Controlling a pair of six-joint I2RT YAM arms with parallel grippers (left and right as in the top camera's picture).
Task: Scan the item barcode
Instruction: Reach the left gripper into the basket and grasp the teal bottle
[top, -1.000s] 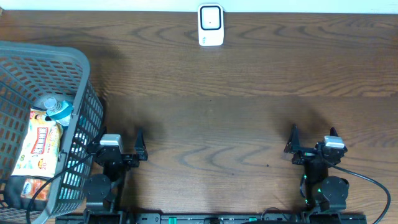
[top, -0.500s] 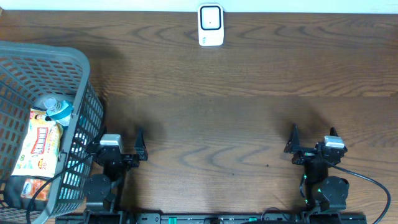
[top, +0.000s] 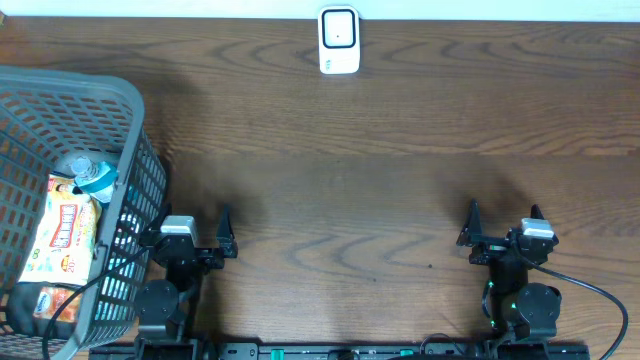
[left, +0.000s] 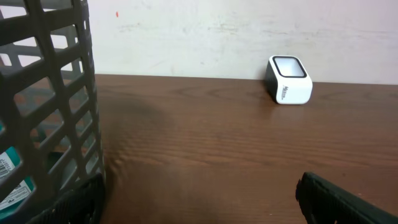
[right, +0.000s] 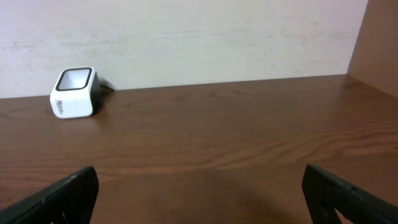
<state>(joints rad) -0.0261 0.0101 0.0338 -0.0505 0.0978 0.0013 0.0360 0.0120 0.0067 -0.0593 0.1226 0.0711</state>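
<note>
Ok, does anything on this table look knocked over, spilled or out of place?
Nothing stands out. The grey plastic mesh basket sits upright on the left with its orange-and-white packet and clear plastic bottle inside, the white box-shaped scanner stands at the far edge, and the brown wooden table shows no spills.

Dark brown wooden table (top: 400, 180) fills the overhead view, its grain running in long wavy bands from side to side. On the left side stands a grey plastic basket (top: 70, 85), upright on the tabletop, with lattice sides and a wide rounded rim. In the left wrist view, that lattice looms close at the left of the frame, the wall showing through the upper gaps. Behind the table is an off-white wall (right: 186, 37), scuffed and faintly streaked, with a tiny red speck (left: 117, 13) high up. At the far right of the right wrist view, a brown panel (right: 380, 37) meets the wall at the table's end.
</note>
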